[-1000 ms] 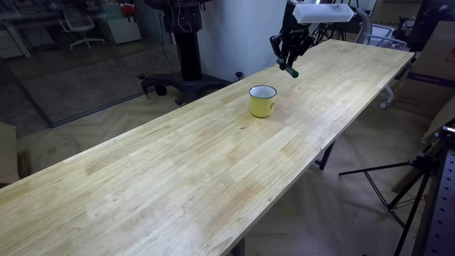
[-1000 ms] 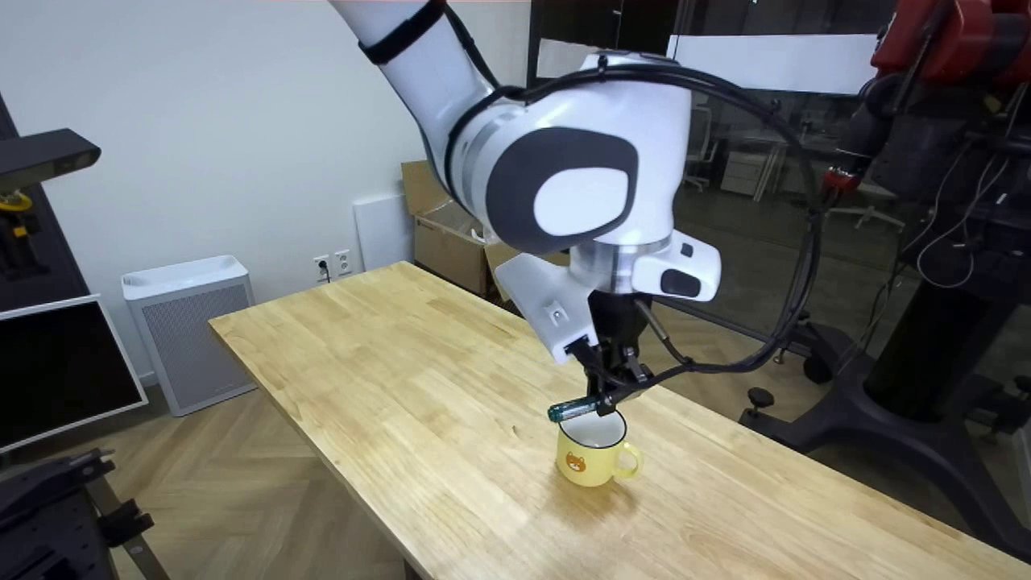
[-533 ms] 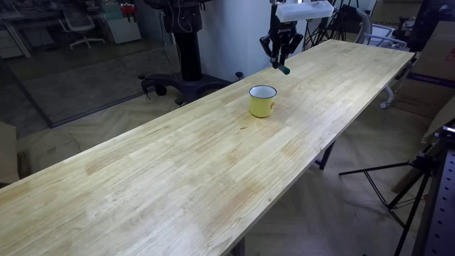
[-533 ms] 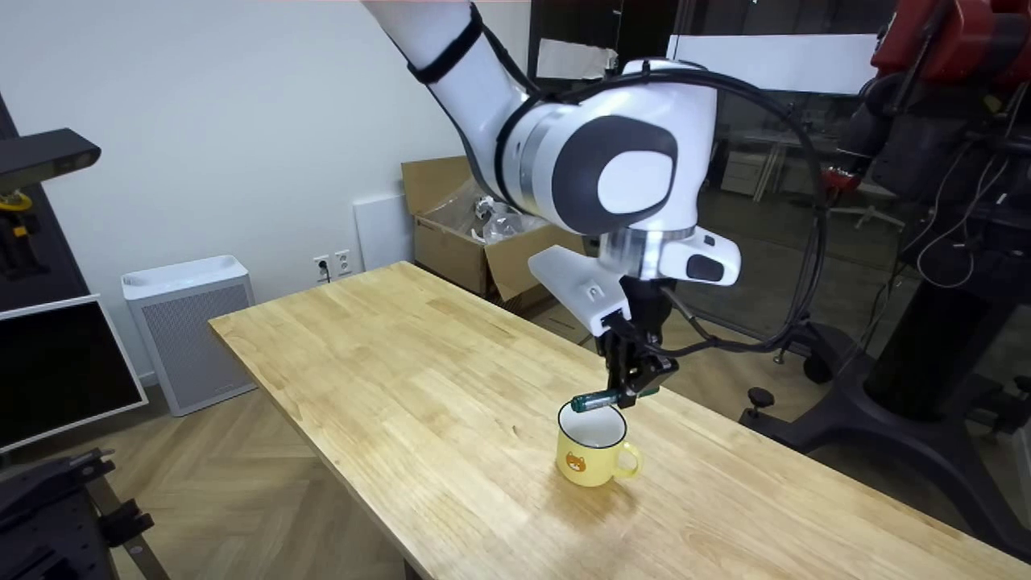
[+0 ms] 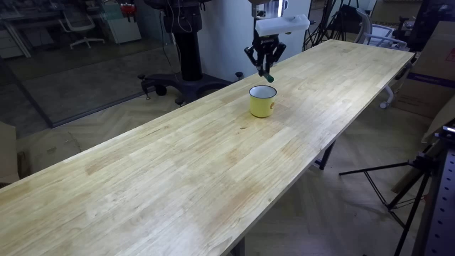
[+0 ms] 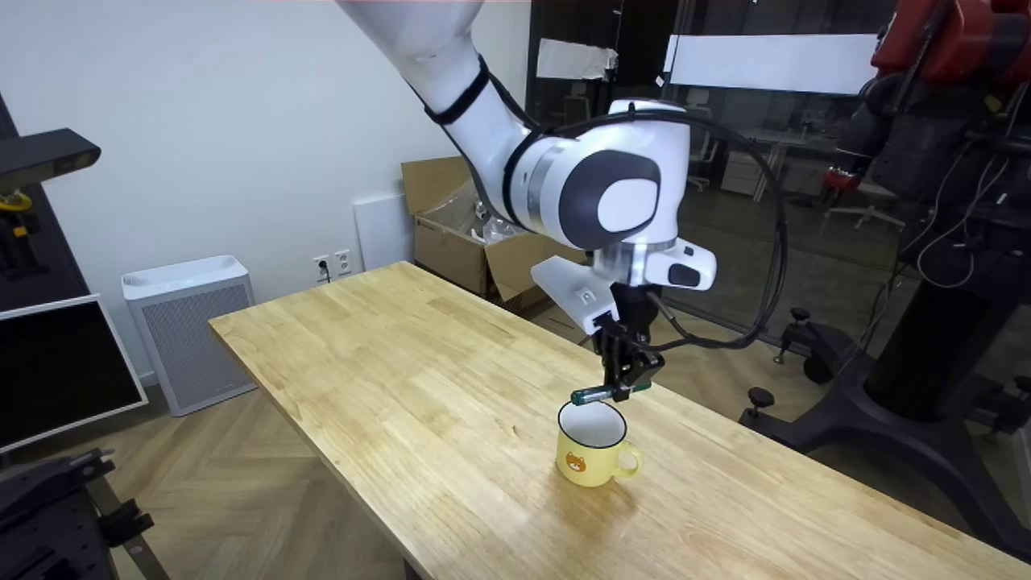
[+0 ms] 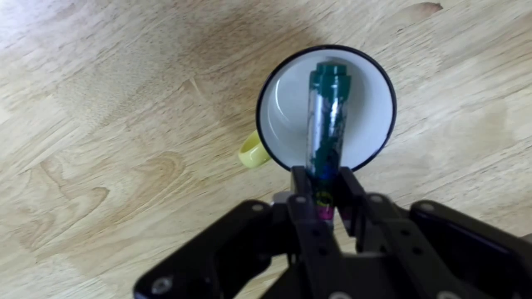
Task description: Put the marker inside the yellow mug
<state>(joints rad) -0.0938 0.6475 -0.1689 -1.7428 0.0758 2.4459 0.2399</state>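
The yellow mug [image 5: 261,107] stands upright on the wooden table, white inside with a dark rim. It also shows in an exterior view [image 6: 590,461], handle to the right, and in the wrist view [image 7: 291,124]. My gripper [image 5: 263,73] is shut on the dark green marker [image 5: 269,78]. The gripper also shows in an exterior view [image 6: 622,392] and the wrist view [image 7: 322,176]. The marker lies roughly level, above the mug's rim. In the wrist view its teal end [image 7: 329,83] overlaps the mug opening, while the fingertips overlap the near rim. The marker's back end is partly hidden by the fingers.
The long wooden table [image 5: 199,170] has its edges in both exterior views. A dark wheeled stand [image 6: 910,419] with a red robot arm is beside the table. An open cardboard box [image 6: 451,258] stands beyond the far edge. A tripod [image 5: 423,163] stands on the floor.
My gripper has moved with the marker toward the mug, leftward in an exterior view, then slightly lower there. The marker stays held. The mug has not moved.
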